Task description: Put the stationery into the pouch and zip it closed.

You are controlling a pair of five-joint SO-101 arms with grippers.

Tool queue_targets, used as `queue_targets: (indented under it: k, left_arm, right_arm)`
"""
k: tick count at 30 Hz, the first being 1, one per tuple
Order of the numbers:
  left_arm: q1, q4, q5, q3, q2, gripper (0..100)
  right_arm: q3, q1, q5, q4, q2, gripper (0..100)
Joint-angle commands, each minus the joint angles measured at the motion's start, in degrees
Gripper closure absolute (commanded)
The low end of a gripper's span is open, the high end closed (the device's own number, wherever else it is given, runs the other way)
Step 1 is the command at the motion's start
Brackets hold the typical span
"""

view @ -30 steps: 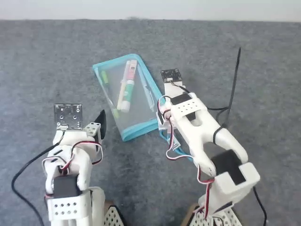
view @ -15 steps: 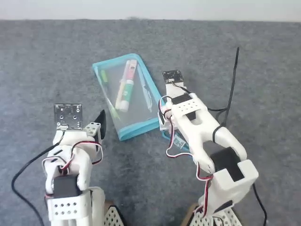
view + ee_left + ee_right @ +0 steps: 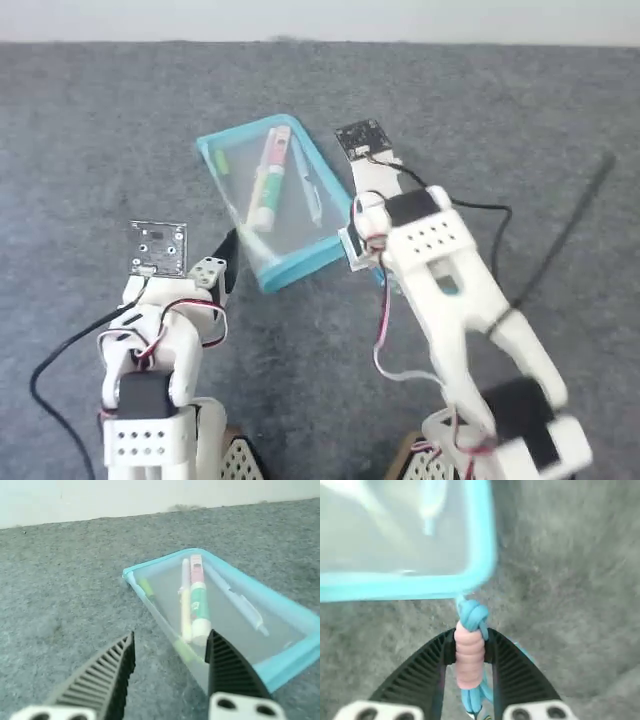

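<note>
Pouch (image 3: 300, 268) sits upper centre of the high view with the stationery (image 3: 268, 185) inside, long axis running up and slightly left. Zip pull (image 3: 469, 662) is at its lower-right corner, pinched by right gripper (image 3: 470, 639). Left gripper (image 3: 171, 639) is spread, near the lower-left edge. Likely next: right drags the pull along the long edge.

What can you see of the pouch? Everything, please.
The pouch is a flat rectangle with clear, plastic-looking sides and a turquoise border, lying skewed on the grey carpet. Through it show a marker, a pale pen and a green pen. From one corner runs a turquoise cord with a pink bead; the right gripper is shut on the bead. Whether the zip is closed, I cannot tell.
</note>
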Motion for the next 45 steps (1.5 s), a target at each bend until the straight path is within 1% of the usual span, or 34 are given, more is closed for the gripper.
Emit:
queue_targets:
  k: [1,3,7,10,13,15,19,22,25,29,31,34,37,45]
  left_arm:
    - [0.6,1.4,1.0,-0.2,-0.1,78]
    - [0.4,1.3,1.0,-0.3,-0.1,78]
    - [-3.2,1.5,0.8,-2.4,0.4,77]
    - [-4.2,5.5,-0.9,-5.8,0.4,73]
    - [-4.1,8.4,-2.1,-7.6,0.0,72]
    - [-2.9,9.0,-4.3,-7.4,-0.1,72]
    - [2.3,10.5,-7.4,-6.5,-0.1,72]
    - [4.5,11.9,-8.4,-6.5,-0.1,72]
    - [4.4,11.9,-9.5,-6.5,-0.2,69]
    - [4.3,11.4,-9.3,-6.5,-0.2,69]
    - [2.0,9.9,-9.1,-6.4,0.0,69]
    - [-2.2,4.5,-8.8,-3.0,0.3,69]
    - [-2.5,1.9,-9.8,-0.3,0.4,69]
    - [-2.5,1.7,-10.0,0.0,0.3,69]
  right_arm:
    - [-0.4,0.3,2.7,0.8,-10.2,99.2]
    - [-1.1,0.3,2.8,2.2,-12.3,99.2]
    - [-2.6,0.2,2.8,5.6,-13.6,99.2]
    - [-2.5,-1.5,2.8,5.9,-13.8,99.2]
    - [-2.7,-3.6,2.8,6.0,-13.8,99.2]
    - [-3.9,-4.6,2.6,6.2,-13.8,99.2]
    - [-7.9,-5.1,2.5,8.4,-13.8,99.2]
    - [-11.5,-5.0,2.5,8.9,-13.3,99.2]
    - [-13.3,-5.0,2.5,10.2,-13.3,99.2]
    - [-13.5,-5.2,2.4,11.5,-14.1,99.2]
    - [-13.3,-5.2,2.3,12.3,-14.9,99.2]
    - [-13.3,-5.2,2.4,14.0,-17.4,99.2]
    - [-13.2,-5.2,2.7,14.3,-20.4,99.2]
    - [-9.7,-5.4,3.9,14.1,-21.9,99.2]
